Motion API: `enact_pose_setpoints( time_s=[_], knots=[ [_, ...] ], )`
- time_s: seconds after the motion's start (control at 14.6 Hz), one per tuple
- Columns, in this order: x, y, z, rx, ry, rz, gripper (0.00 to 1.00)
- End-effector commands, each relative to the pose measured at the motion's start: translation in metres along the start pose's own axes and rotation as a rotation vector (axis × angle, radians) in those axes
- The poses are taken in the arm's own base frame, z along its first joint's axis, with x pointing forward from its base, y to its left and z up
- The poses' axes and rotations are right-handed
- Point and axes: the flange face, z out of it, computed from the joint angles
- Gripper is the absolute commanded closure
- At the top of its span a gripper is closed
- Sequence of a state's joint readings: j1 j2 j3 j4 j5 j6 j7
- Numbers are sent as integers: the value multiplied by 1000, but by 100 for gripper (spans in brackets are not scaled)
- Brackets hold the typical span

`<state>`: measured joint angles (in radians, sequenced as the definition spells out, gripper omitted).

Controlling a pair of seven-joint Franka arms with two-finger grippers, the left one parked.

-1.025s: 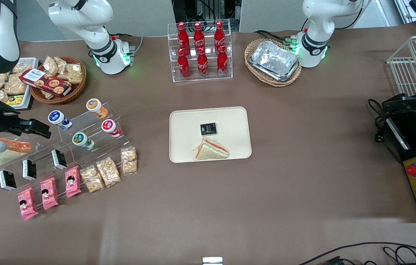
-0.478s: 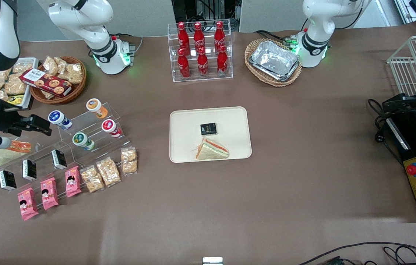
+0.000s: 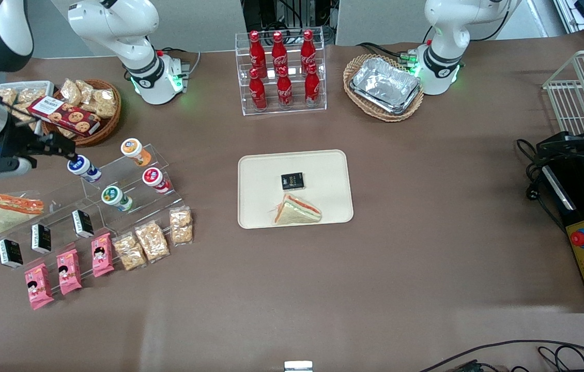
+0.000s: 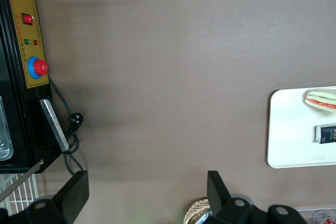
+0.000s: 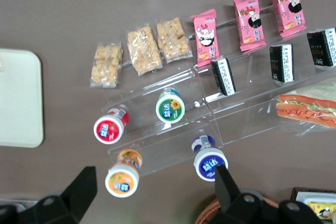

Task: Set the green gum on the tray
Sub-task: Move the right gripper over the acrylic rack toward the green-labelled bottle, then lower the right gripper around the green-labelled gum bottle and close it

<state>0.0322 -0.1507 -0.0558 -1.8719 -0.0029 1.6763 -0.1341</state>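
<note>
Moved farther from front camera: hand (image 3: pixel 67 151), fingers apart, above blue-lidded bottle (image 3: pixel 81 167); green gum (image 3: pixel 114 197) on acrylic stand, well apart from tray (image 3: pixel 333 170).

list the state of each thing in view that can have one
green gum: lidded, lying tilted on the clear rack, untouched
tray: holds a sandwich and a small black pack
gripper: open, empty, above the rack beside the blue gum
cola bottles: capped, upright in their stand

Brown table (image 3: pixel 426 258), cream tray (image 3: pixel 261 165), clear stepped rack (image 3: pixel 132 199), two wicker baskets (image 3: pixel 111 116)
</note>
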Motion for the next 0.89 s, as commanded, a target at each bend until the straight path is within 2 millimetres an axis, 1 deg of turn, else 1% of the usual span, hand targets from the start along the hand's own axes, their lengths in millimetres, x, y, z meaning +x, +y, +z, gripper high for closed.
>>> enact_pose_setpoints(
  time_s=[0.0,0.2,0.27,0.41,0.61,0.82],
  knots=[
    [-24,13,7,12,33,-51,0],
    [-21,18,10,13,36,-45,0],
    [-18,19,13,13,35,-48,0],
    [-9,23,27,13,28,-60,0],
    [4,36,64,18,5,-71,0],
    [7,35,110,15,4,-73,0]
  ],
)
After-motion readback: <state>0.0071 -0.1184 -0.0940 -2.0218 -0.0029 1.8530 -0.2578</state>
